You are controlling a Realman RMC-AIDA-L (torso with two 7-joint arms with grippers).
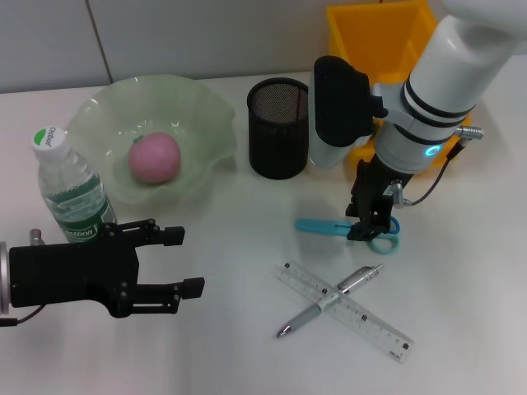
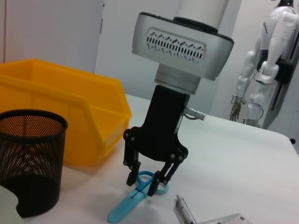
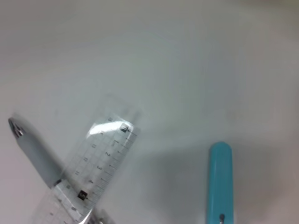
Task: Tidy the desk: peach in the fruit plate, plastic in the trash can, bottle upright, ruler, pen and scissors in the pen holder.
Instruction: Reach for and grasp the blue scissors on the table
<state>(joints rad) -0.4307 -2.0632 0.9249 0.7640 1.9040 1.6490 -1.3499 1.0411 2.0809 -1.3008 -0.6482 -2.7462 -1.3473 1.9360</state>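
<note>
Teal scissors [image 1: 329, 226] [image 2: 124, 210] [image 3: 219, 182] lie flat on the white desk. My right gripper [image 1: 368, 230] [image 2: 144, 184] points down at their handle rings, closed on them, one finger on each side. A clear ruler [image 1: 362, 317] [image 3: 100, 163] lies nearer the front edge, crossed with a silver pen [image 1: 329, 300] [image 2: 184, 210]. The black mesh pen holder [image 1: 277, 127] [image 2: 28, 158] stands behind. The pink peach [image 1: 153, 158] rests in the green fruit plate [image 1: 99, 115]. The bottle [image 1: 70, 189] stands upright at the left. My left gripper [image 1: 185, 262] hovers open beside it. Plastic is in view.
A yellow bin [image 1: 362, 33] [image 2: 56, 107] sits at the back right, just behind my right arm. Bare desk lies between my left gripper and the ruler.
</note>
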